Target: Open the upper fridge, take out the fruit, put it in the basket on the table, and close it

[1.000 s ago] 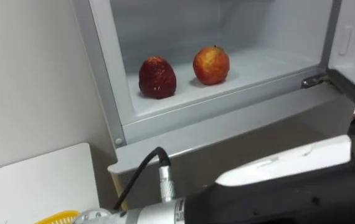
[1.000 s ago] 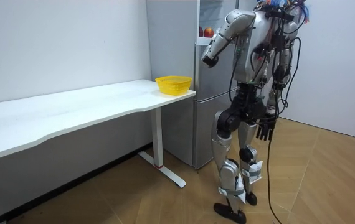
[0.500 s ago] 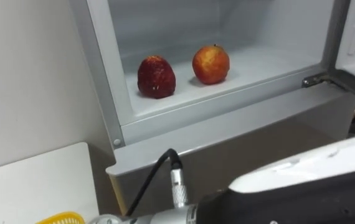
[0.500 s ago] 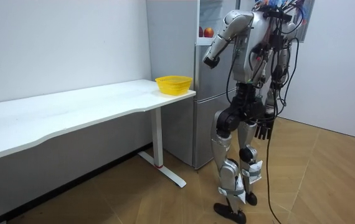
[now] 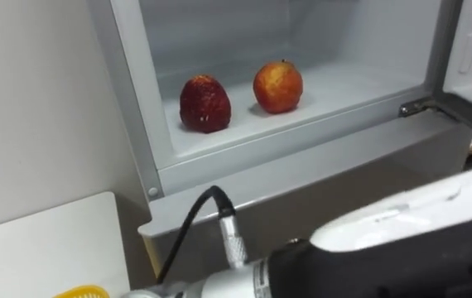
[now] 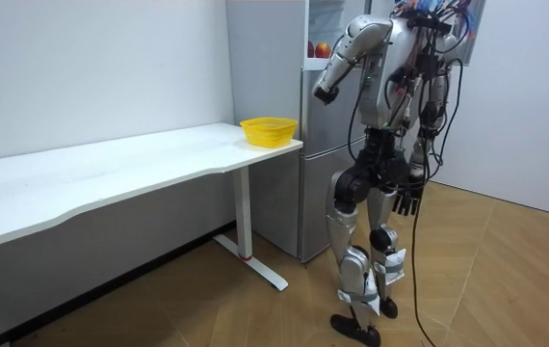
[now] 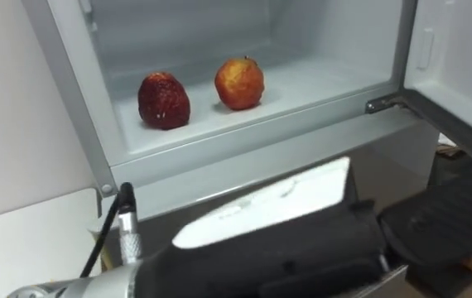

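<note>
Pre-reach: left arm up in front of the open upper fridge [image 5: 219,33], both fruits on its shelf [image 5: 360,83].

The dark red fruit [image 5: 204,104] stands upright at the shelf's left, close to the front lip. The red-yellow apple [image 5: 277,86] sits just right of it and a bit deeper, not touching. The left hand [image 6: 325,93] hangs in front of the fridge, below shelf level, with its forearm crossing under the shelf in the eye views. Both fruits therefore lie up and ahead of its fingers. That hand is a small dark blob in the room view, so I can't tell whether the fingers are apart or curled; probably empty. The right hand [image 6: 408,201] is down by the hip, well off the shelf, fingers loose and apart. The left hand is nearer. The next move needs a lift, then a straight reach in over the lip.
</note>
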